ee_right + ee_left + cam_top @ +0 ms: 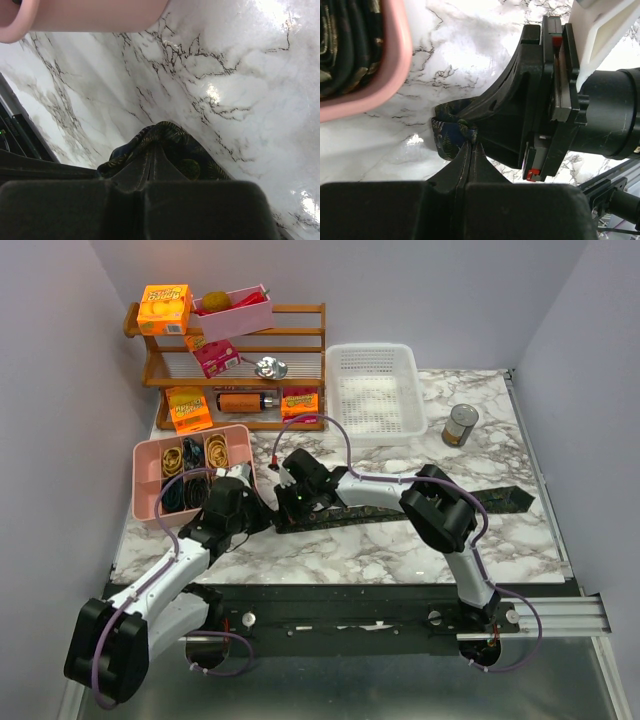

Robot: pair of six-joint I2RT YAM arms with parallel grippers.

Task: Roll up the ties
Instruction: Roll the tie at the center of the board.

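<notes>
The tie (505,500) lies along the table (380,552). Its bunched end is pinched between both tools: the left gripper (469,144) is clamped on it, and so is the right gripper (153,150) facing it. A pink tray (395,80) sits near the left fingertips.

Left arm (165,580): white link shells, bulky black joint housings. Right arm (375,488): same finish. Purple cable (312,418) looped along each arm. Left gripper (468,145) and right gripper (152,150): matte black tapered fingers. Red tab (533,174) on the right gripper's body.
</notes>
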